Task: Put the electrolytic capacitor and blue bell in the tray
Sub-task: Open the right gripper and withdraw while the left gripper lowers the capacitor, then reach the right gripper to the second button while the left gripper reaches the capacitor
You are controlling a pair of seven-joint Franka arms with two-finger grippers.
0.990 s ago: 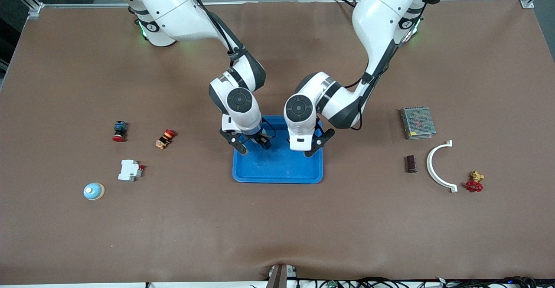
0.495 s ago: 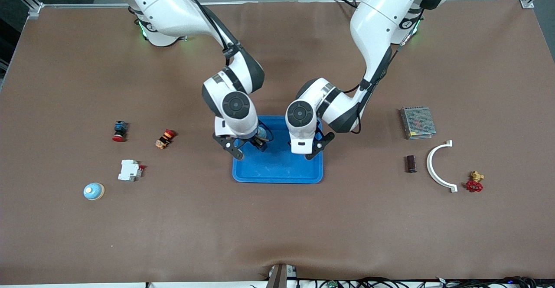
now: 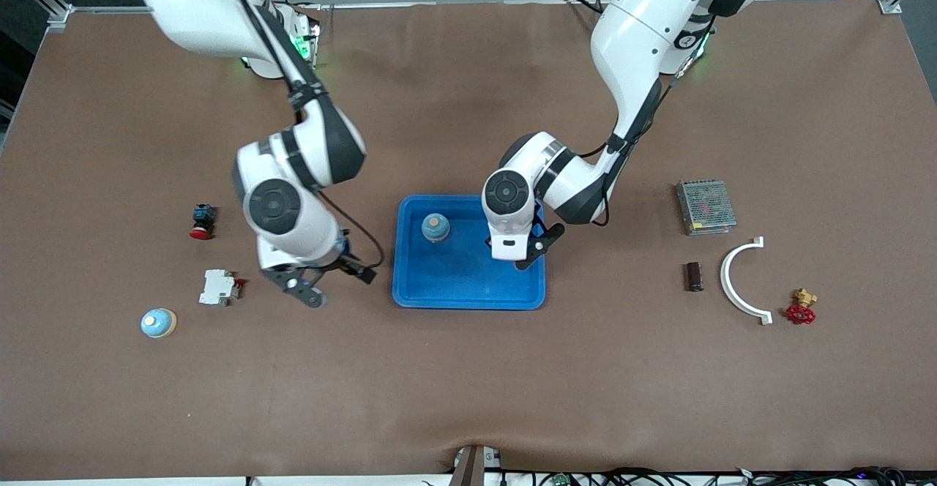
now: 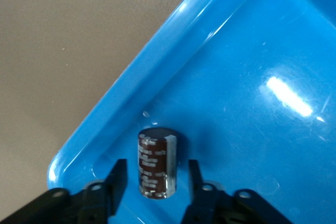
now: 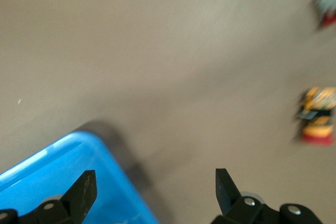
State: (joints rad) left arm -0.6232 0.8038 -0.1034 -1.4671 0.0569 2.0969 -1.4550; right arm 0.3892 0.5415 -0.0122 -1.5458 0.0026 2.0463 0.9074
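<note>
Inside tray: blue bell, electrolytic capacitor on its side in corner. Left end effector open around capacitor, not touching. Right end effector open over counter. Probably light, stiff, smooth; hold by round sides.

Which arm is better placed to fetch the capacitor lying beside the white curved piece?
Left. That capacitor lies toward the left arm's end, and the left gripper is over the tray, jaws open; the right gripper is toward the right arm's end.
</note>
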